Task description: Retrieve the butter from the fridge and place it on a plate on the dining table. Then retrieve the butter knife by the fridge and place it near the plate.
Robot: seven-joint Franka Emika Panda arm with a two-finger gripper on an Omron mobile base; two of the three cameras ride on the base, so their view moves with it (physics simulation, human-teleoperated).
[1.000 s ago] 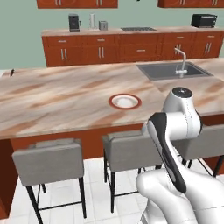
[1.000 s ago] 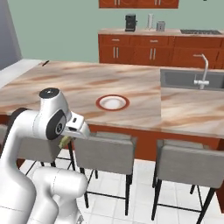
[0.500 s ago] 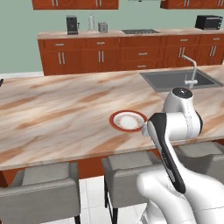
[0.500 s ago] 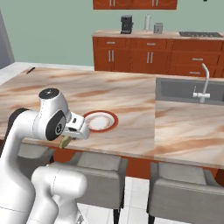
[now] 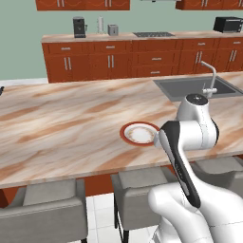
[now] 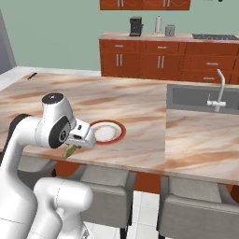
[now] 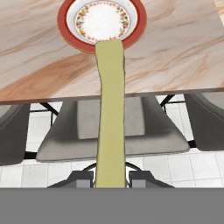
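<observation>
Butter clamped in the claw, short of the tabletop's near edge.
Claw jaws are closed on the pale yellow-olive stick, which hangs over a grey stool and points toward the plate. Plate with red-brown rim sits on the marbled tabletop, near its front edge, apart from the butter. Sink is set into the tabletop's right end. No writing or labels can be read anywhere.
</observation>
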